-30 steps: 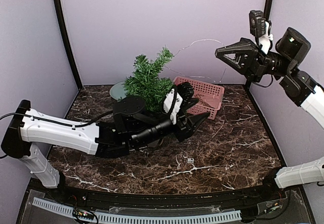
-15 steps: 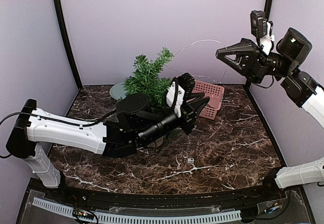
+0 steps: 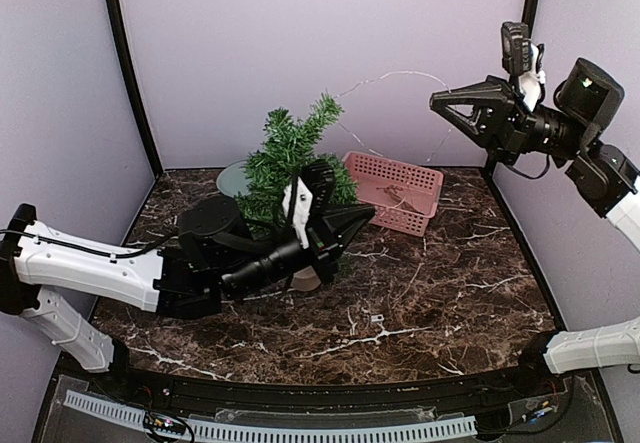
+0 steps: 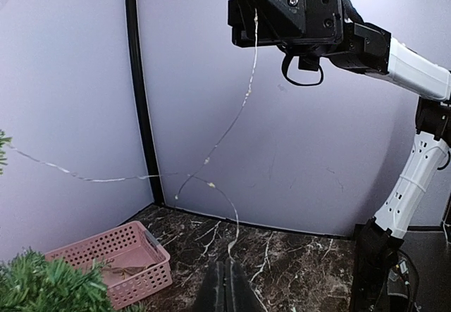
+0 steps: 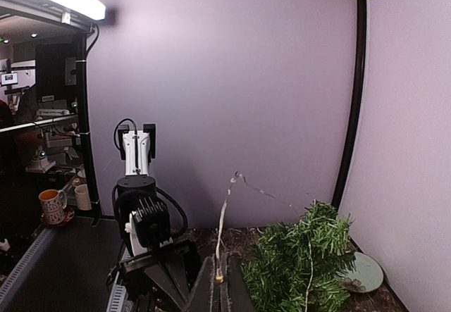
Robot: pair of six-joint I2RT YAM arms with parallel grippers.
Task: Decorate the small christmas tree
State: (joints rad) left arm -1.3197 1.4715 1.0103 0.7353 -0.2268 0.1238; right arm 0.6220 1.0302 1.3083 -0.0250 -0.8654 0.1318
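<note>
Overhead, right gripper (image 3: 434, 99) tight on wire (image 4: 243, 104)

Green small christmas tree (image 3: 290, 155); pink basket (image 3: 400, 218) with grid of holes; dark brown table (image 3: 450, 293) with white marble veins; silver-white wire (image 4: 246, 95); lilac walls (image 3: 300, 43).

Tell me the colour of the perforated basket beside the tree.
The basket is pink; the top external view shows it best.

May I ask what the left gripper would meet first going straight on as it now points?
Probably the thin light string, whose loop hangs just past the tips of the left gripper, if not already touching; the pink basket sits off to the side.
</note>
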